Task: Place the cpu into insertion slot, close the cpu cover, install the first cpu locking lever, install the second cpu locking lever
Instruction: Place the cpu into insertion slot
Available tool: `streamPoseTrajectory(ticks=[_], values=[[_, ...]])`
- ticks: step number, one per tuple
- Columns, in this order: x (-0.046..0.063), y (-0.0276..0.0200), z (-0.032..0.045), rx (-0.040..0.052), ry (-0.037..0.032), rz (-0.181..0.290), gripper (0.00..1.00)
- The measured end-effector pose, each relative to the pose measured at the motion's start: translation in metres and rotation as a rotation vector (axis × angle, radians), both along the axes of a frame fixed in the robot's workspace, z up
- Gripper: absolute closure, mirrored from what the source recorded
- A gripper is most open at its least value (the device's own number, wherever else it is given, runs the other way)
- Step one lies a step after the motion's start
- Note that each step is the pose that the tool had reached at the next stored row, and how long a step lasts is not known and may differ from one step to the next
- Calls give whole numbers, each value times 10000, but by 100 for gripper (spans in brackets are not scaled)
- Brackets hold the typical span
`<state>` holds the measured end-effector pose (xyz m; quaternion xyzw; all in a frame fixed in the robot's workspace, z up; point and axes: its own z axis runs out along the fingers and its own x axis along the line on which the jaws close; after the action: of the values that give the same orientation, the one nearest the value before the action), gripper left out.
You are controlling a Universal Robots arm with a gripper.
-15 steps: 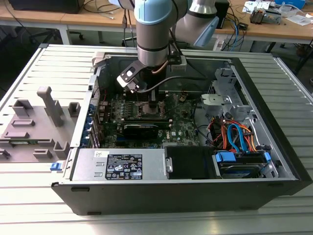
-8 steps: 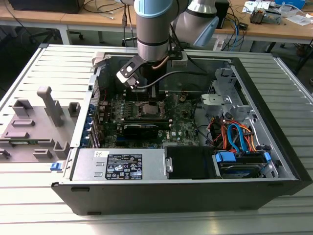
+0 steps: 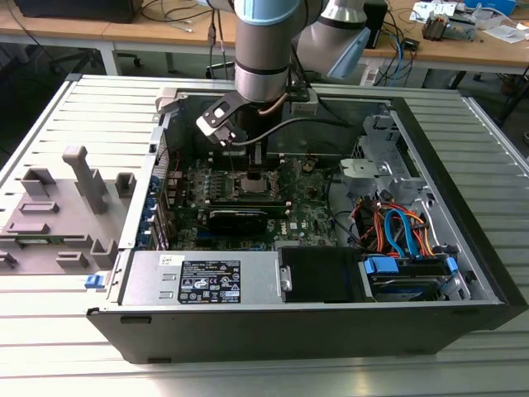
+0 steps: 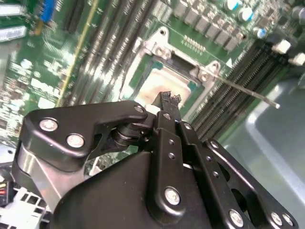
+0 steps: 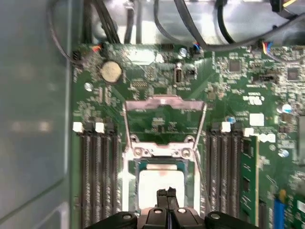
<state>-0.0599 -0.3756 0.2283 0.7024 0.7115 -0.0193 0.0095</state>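
Cpu (image 5: 159, 183) in insertion slot (image 5: 133, 164); case (image 3: 314, 331) on table (image 3: 50, 331).

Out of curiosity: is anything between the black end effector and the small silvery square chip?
Nothing visible does. The black end effector hangs right over the small silvery square chip; the thin silvery metal frame cover is swung open.
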Motion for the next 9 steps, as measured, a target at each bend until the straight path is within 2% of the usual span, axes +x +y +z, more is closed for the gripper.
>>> streamPoseTrajectory(ticks=[2,4,5,6,9], values=[[10,0,-1,-384,23,5,89],[21,-1,1,-383,46,3,89],[25,0,5,-349,53,3,89],[26,0,15,-292,54,3,89],[27,0,72,-30,55,4,89]])
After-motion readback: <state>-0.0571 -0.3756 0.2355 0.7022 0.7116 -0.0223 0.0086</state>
